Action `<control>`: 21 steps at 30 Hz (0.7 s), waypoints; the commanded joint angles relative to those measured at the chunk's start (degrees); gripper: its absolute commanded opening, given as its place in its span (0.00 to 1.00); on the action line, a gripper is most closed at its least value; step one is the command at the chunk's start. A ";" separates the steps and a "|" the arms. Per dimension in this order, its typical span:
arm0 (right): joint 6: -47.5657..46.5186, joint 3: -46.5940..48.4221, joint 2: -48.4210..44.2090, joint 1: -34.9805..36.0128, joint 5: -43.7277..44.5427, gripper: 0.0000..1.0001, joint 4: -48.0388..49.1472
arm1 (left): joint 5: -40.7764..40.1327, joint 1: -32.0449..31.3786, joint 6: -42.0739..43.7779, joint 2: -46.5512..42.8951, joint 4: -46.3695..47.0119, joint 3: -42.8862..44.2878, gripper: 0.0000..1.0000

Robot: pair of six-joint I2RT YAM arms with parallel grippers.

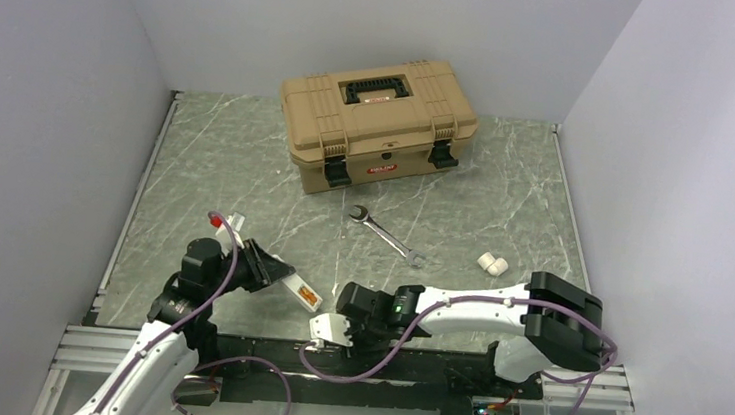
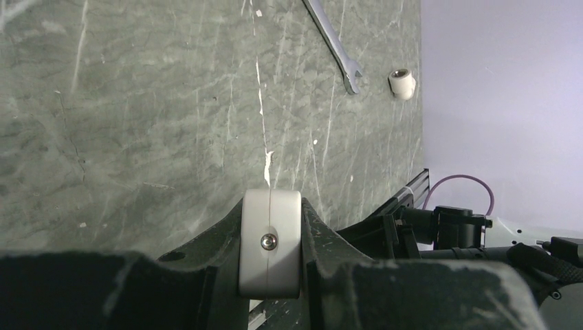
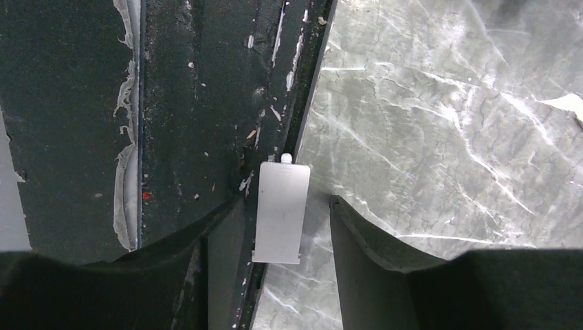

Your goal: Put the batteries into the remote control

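The left pincer (image 2: pixel 271 213) is pressed together on the remote control (image 1: pixel 298 291), pinching one end of the white bar. The bar is held just above the desk (image 1: pixel 237 156) near its front edge, with its orange-brown recess facing up. Just right of it, the right pincer (image 3: pixel 285 205) points down at the desk's front edge with its jaws spread. Between them is a flat pale plate (image 3: pixel 279 227), possibly the battery cover, close to one finger and clear of the other. At the back stands a tan toolbox (image 1: pixel 376 123), lid shut and both black latches down, so its contents are hidden. Its small red labels are too small to read. In front of it lies a steel wrench (image 1: pixel 386 234), and further right a small white fitting (image 1: pixel 492 265).
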 commanded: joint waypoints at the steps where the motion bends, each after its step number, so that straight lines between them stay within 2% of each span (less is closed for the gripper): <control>1: -0.33 2.05 1.49 0.30 0.03 0.50 -1.05 | 2.57 1.16 1.04 -0.65 2.22 -0.02 0.00; 6: 0.89 2.40 2.55 0.30 1.73 0.45 -0.55 | 3.10 1.71 1.11 -0.68 2.27 -0.19 0.00; 13: 1.77 3.60 3.88 0.36 1.49 0.31 -1.10 | 3.27 2.04 1.30 -1.30 1.58 -0.33 0.00; 21: 2.42 3.18 2.00 0.32 0.53 0.25 -0.16 | 3.51 2.13 1.05 -1.36 1.72 -0.48 0.00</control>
